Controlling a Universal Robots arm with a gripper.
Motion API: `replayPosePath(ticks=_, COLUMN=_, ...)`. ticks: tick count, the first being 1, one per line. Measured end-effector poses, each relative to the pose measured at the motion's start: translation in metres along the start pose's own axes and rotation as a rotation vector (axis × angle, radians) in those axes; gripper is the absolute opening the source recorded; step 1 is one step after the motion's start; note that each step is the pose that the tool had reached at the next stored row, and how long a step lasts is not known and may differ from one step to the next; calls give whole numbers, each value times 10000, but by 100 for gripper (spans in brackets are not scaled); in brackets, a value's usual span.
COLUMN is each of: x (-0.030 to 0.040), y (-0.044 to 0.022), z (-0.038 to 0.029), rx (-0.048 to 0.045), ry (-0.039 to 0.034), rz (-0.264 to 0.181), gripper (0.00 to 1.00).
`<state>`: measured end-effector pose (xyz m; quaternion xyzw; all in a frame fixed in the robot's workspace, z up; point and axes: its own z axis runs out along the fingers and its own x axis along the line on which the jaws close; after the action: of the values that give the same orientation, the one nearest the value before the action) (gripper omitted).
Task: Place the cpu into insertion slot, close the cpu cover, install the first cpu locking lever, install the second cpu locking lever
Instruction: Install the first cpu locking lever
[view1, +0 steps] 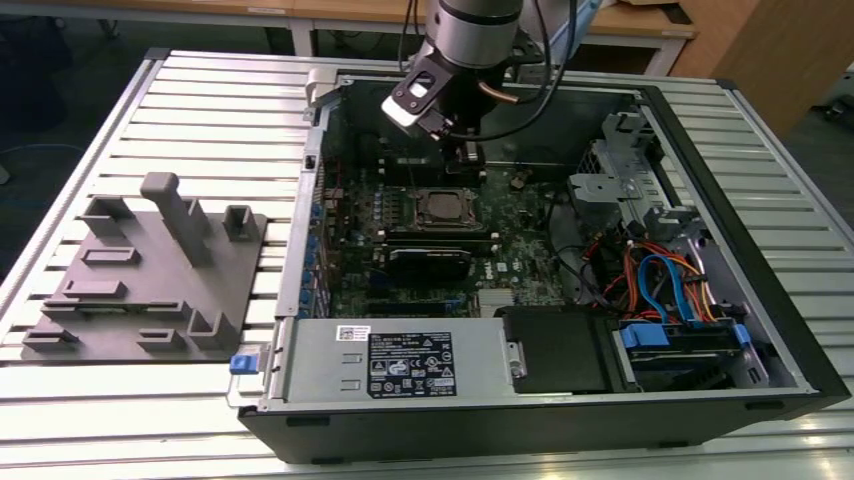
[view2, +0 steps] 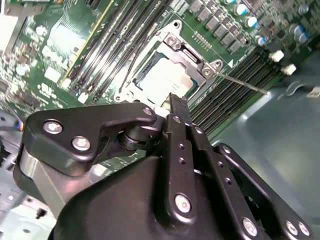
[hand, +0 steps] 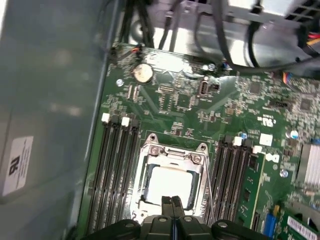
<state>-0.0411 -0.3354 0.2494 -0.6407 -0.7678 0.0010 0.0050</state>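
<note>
The black gripper (hand: 172, 201), fingers pressed together holding nothing, hangs just above the dull silver-grey square cpu (hand: 170, 181), framed by the thin silver metal cpu cover (hand: 173, 153).

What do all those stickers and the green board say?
Nothing reads clearly.
Black label on the grey box, exterior view: too small.
Small white sticker beside it: too small.
Pale label on the case wall, first wrist view: blurred.
Green board markings: too small.

No legible print on label (view1: 410, 365)
</note>
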Motion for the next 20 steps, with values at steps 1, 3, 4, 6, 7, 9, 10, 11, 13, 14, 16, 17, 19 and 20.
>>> replayPosePath(ticks=1, x=0, y=0, z=0, rx=1, ry=-1, rz=-197, gripper=10)
replayPosePath(ticks=3, x=0, y=0, z=0, rx=4, ry=-5, rz=-556, gripper=10)
replayPosePath(ticks=4, x=0, y=0, z=0, rx=5, ry=-6, rz=-736, gripper=10)
replayPosePath(ticks=6, x=0, y=0, z=0, rx=7, ry=-8, rz=-1107, gripper=10)
replayPosePath(ticks=7, x=0, y=0, z=0, rx=8, ry=-10, rz=-1286, gripper=10)
replayPosePath(ticks=9, x=0, y=0, z=0, rx=10, ry=-13, rz=-1646, gripper=10)
replayPosePath(ticks=10, x=0, y=0, z=0, rx=11, ry=-15, rz=-1826, gripper=10)
replayPosePath(ticks=11, x=0, y=0, z=0, rx=13, ry=-16, rz=-2006, gripper=10)
replayPosePath(ticks=13, x=0, y=0, z=0, rx=15, ry=-19, rz=-2382, gripper=10)
replayPosePath(ticks=14, x=0, y=0, z=0, rx=16, ry=-21, rz=-2561, gripper=10)
replayPosePath(ticks=16, x=0, y=0, z=0, rx=18, ry=-23, rz=-2921, gripper=10)
replayPosePath(ticks=17, x=0, y=0, z=0, rx=20, ry=-25, rz=-3101, gripper=10)
replayPosePath(ticks=19, x=0, y=0, z=0, rx=22, ry=-28, rz=-3460, gripper=10)
replayPosePath(ticks=20, x=0, y=0, z=0, rx=23, ry=-29, rz=-3652, gripper=10)
